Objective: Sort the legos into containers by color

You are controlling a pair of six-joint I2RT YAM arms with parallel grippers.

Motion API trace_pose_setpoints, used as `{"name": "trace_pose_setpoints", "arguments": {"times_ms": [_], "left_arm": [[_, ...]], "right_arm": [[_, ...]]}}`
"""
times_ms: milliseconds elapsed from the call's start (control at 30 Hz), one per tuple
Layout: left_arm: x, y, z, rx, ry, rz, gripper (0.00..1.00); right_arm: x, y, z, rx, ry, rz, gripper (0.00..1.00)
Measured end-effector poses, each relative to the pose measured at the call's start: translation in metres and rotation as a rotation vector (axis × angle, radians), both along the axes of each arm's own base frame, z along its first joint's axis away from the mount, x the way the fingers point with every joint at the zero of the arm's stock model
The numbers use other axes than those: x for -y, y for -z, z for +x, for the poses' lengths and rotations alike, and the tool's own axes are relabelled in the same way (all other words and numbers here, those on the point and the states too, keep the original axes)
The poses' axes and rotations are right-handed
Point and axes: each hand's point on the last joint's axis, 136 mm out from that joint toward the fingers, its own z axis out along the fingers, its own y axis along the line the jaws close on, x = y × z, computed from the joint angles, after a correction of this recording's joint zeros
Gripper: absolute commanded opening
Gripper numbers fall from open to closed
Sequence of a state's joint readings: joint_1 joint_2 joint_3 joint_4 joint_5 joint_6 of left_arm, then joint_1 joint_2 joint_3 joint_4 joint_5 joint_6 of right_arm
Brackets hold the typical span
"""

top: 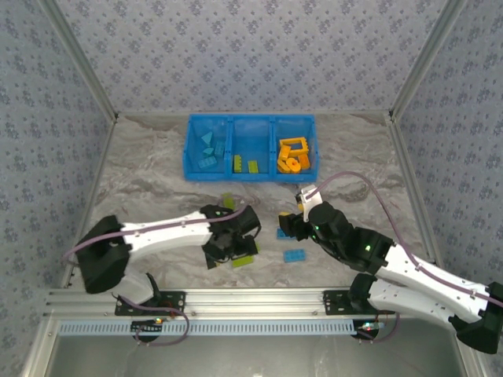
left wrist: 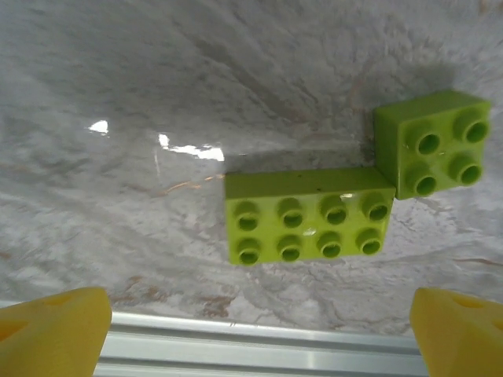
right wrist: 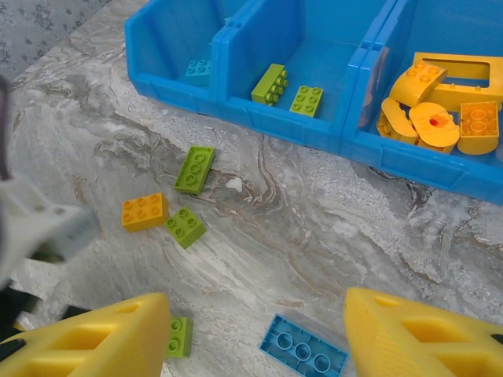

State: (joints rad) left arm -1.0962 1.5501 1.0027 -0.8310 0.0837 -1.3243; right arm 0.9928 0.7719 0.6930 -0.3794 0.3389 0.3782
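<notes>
The left gripper [left wrist: 255, 336] hangs with its yellow fingers spread wide, holding nothing. Just beneath it a lime green two-by-four plastic brick [left wrist: 306, 216] lies studs up, its corner touching a lime green two-by-two plastic brick [left wrist: 432, 141]. Both rest on the grey marbled table [top: 157, 173], on the near side of the bright blue plastic bin [top: 251, 174].

The right gripper [right wrist: 259, 342] also has its jaws apart. A light blue two-by-four plastic brick [right wrist: 302, 353] lies flat on the table between them, not clamped. Between it and the bin an orange plastic brick [right wrist: 144, 211] and two loose lime bricks [right wrist: 194, 169] are scattered.

In the bin, the left compartment holds teal bricks [top: 207, 149] and the middle one holds two lime green bricks [right wrist: 269, 84]. The right compartment holds orange pieces [right wrist: 428, 118] — among them an orange open rectangular frame [right wrist: 460, 71].
</notes>
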Motion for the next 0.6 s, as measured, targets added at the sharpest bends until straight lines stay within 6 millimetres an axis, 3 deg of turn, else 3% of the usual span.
{"name": "trace_pose_setpoints", "arguments": {"times_ms": [267, 600], "left_arm": [[0.014, 0.02, 0.001, -0.037, 0.1, 0.033, 0.98], [0.027, 0.033, 0.006, -0.038, 0.12, 0.018, 0.72]], "right_arm": [[0.007, -0.01, -0.004, 0.018, 0.005, 0.03, 0.63], [0.018, -0.022, -0.024, -0.021, -0.036, 0.098, 0.63]]}}
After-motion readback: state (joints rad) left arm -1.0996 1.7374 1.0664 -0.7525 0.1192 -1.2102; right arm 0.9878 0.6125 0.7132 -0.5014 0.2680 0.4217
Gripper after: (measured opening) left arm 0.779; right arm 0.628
